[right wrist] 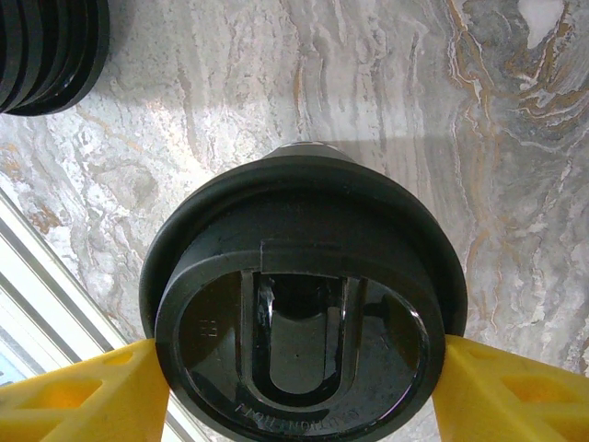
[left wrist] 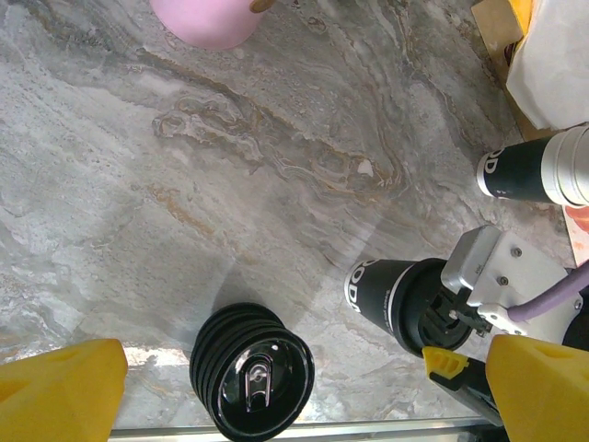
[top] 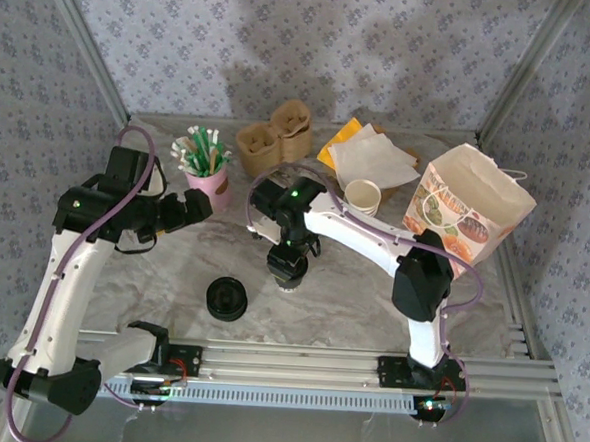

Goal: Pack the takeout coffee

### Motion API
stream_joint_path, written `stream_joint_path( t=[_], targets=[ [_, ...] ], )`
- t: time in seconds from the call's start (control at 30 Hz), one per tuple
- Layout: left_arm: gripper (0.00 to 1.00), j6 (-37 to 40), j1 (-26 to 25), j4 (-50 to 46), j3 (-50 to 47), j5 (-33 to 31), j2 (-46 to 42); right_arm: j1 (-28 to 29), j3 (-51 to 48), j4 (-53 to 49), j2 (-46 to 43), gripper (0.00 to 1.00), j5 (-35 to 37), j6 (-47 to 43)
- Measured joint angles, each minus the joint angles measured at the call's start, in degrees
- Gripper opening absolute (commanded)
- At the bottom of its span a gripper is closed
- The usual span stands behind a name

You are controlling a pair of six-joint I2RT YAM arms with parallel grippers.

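Right wrist cam has the right gripper [right wrist: 301, 343] part open around the takeout coffee [right wrist: 294, 304], with its yellow fingers [right wrist: 83, 396] on both sides of the black lid. The cup's standing upright mid-table [right wrist: 368, 74]. Left gripper [left wrist: 304, 368] is spread wide with nothing in it, hanging behind and left of the stack of black lids [left wrist: 253, 382] near the cup, and the paper bag [top: 466, 213] sits well apart on the right.

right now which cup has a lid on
The takeout coffee mid-table, between the right gripper's open fingers, is capped in black; the cream cup beside the paper bag stands open-topped.
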Motion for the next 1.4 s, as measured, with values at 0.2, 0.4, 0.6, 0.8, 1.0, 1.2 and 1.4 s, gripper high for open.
stream_joint_path(
  t=[0.2, 0.4, 0.6, 0.8, 1.0, 1.2, 1.4],
  targets=[
    [1.0, 0.02, 0.0, 0.02, 0.61, 0.02, -0.02, -0.33, 0.55, -0.2, 0.48, 0.8, 0.26, 0.59],
    [1.0, 0.02, 0.0, 0.0, 0.61, 0.22, -0.02, -0.5, 0.87, -0.33, 1.05, 0.85, 0.83, 0.83],
    [1.0, 0.02, 0.0, 0.0, 0.61, 0.44, -0.02, -0.59, 3.04, -0.83, 1.05, 0.86, 0.85, 0.83],
    [1.0, 0.02, 0.0, 0.0, 0.87, 0.94, 0.0, -0.59, 5.44, -1.73, 1.05, 0.86, 1.14, 0.85],
    [1.0, 0.02, 0.0, -0.04, 2.29, 1.09, 0.0, -0.76, 10.38, -5.29, 1.44, 0.86, 2.29, 3.61],
    [1.0, -0.02, 0.0, -0.02, 2.6, 1.09, -0.02, -1.16, 16.2, -10.88, 3.8, 0.85, 5.01, 15.37],
    [1.0, -0.02, 0.0, 0.35, 2.49, 1.07, -0.68, -1.29, 16.17, -13.03, 4.17, 0.85, 4.79, 27.15]
  ],
)
